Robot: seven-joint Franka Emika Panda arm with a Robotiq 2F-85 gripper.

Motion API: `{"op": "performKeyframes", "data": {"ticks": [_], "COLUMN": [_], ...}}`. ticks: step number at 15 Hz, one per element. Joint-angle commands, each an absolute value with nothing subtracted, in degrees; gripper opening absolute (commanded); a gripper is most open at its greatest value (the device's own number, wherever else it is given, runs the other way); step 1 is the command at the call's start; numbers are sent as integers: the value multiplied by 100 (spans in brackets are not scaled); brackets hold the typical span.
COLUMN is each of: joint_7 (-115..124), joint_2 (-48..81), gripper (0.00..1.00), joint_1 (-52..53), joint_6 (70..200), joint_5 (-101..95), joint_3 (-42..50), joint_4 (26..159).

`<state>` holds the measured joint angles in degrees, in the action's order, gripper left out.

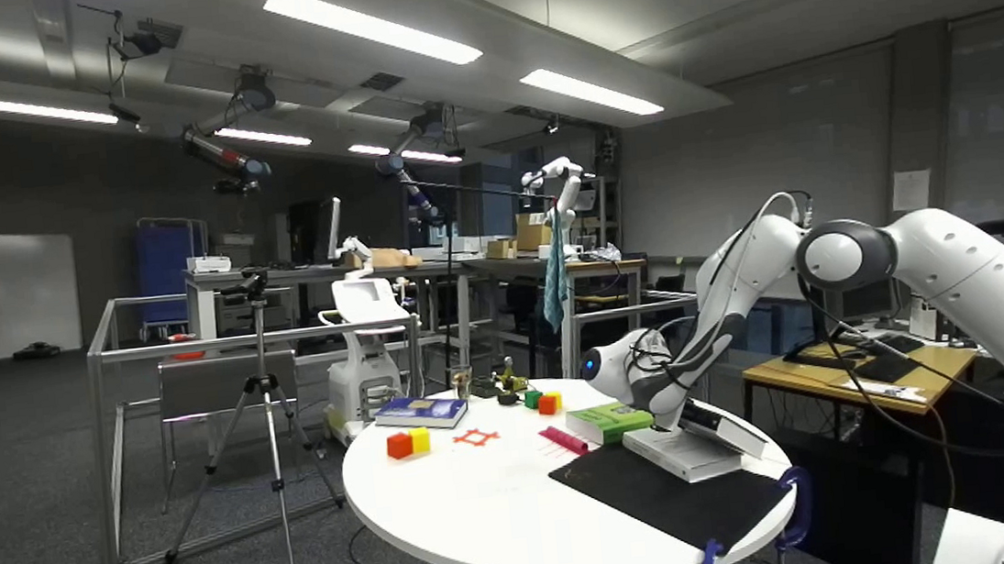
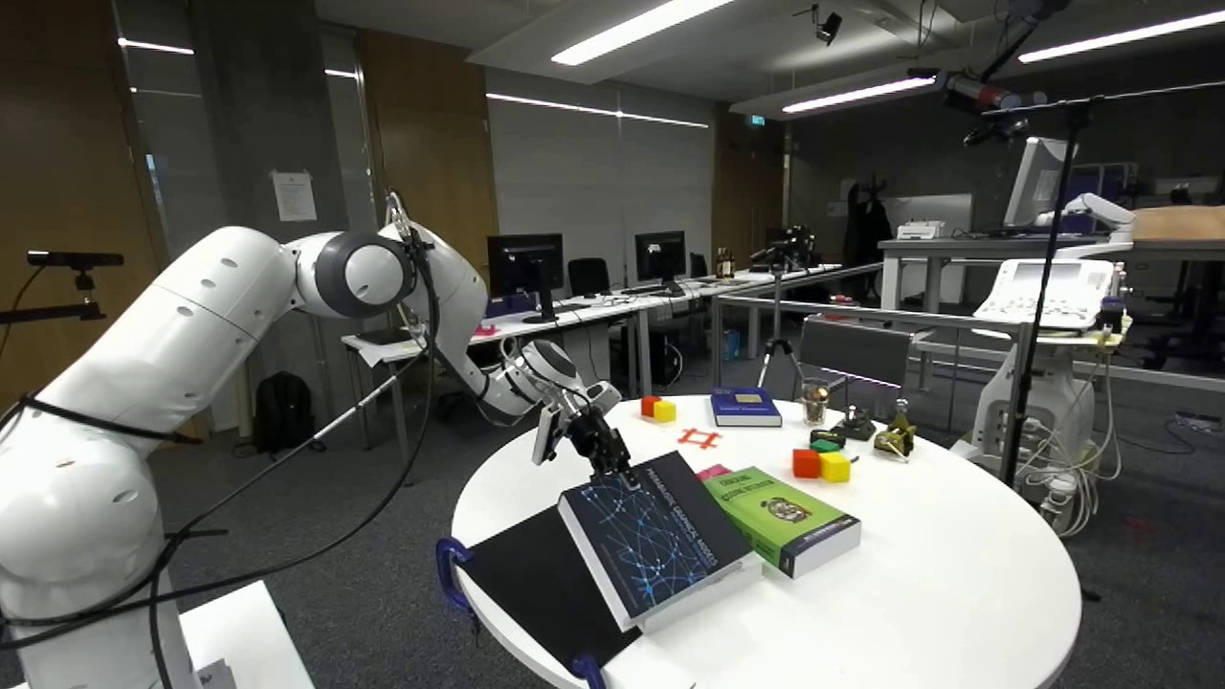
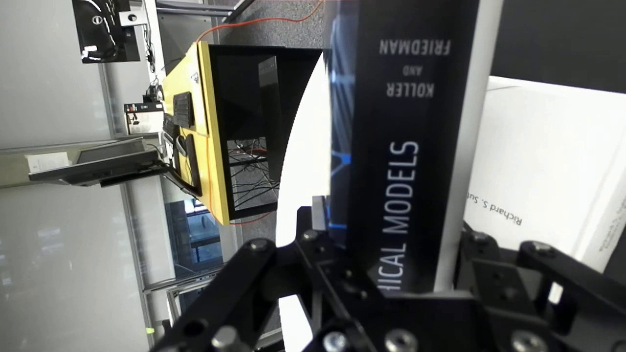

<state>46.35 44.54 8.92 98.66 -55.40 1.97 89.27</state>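
My gripper (image 2: pixel 615 473) is at the upper edge of a thick dark book (image 2: pixel 651 541) with blue line art. In the wrist view the fingers (image 3: pixel 392 222) lie on either side of the book's spine (image 3: pixel 406 117), closed against it; the right fingertip is partly hidden. The book is tilted. A white book (image 1: pixel 680 454) lies below and against it on the black mat (image 1: pixel 662 506); it also shows in the wrist view (image 3: pixel 543 161). A green book (image 2: pixel 780 512) lies beside the dark book. In an exterior view the arm largely hides the gripper and the dark book (image 1: pixel 707 419).
The round white table (image 1: pixel 469 515) also bears a pink piece (image 1: pixel 568 440), a red frame (image 1: pixel 476 436), a blue book (image 2: pixel 746 407), a glass (image 2: pixel 814 402), red cubes (image 2: pixel 806 464) and yellow cubes (image 2: pixel 835 467). Blue clamps (image 1: pixel 795 507) hold the mat at the edge.
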Motion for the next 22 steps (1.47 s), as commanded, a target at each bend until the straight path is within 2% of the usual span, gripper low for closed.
{"op": "performKeyframes", "data": {"ticks": [1, 9, 22], "joint_7": [4048, 4122, 3830], "joint_2": [4586, 5312, 5974], "gripper": [27, 27, 27], "joint_1": [1082, 1149, 1303], "joint_6": [8946, 8365, 8236], "joint_5": [-5445, -5150, -5106], "joint_3": [368, 598, 814], "joint_4": [8137, 7034, 5958]}}
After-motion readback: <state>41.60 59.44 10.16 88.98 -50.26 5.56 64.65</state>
